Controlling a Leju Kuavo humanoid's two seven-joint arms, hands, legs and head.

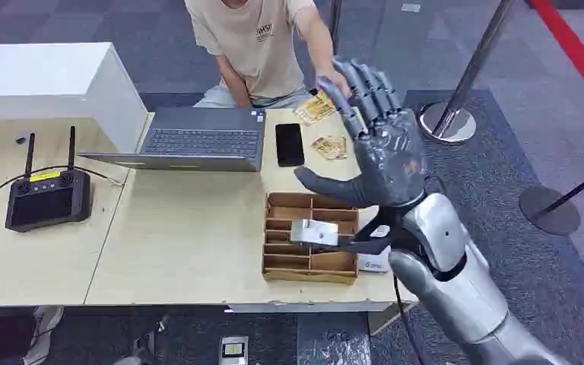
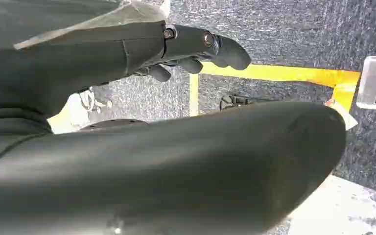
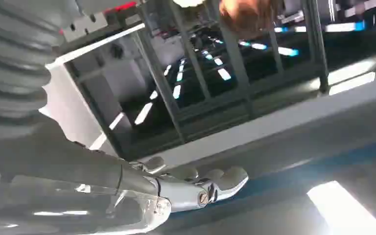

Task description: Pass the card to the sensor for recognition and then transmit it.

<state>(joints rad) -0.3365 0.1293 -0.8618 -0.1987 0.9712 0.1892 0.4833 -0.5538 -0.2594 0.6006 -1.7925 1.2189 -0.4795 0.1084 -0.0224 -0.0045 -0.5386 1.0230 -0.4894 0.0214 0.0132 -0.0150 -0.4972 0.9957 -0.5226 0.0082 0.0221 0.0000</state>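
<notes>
Right hand (image 1: 384,144) is up above the desk's far right side, fingers spread, thumb out wide, nothing in its grasp! Just past its fingertips, the person's hand (image 1: 333,82) holds a yellowish card (image 1: 315,108). More cards (image 1: 329,147) lie on the wooden table (image 1: 182,228) beside a black phone (image 1: 289,144). Below the palm sits a cardboard divider tray (image 1: 309,237). Left hand (image 2: 196,46) hangs over carpet, fingers nearly straight, holding nothing.

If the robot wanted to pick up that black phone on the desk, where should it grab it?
Probably across its two long edges, from straight above. The phone lies flat, screen up, on the table, with a bare strip each side between the laptop and the cards, so fingers could likely straddle its narrow width.
</notes>
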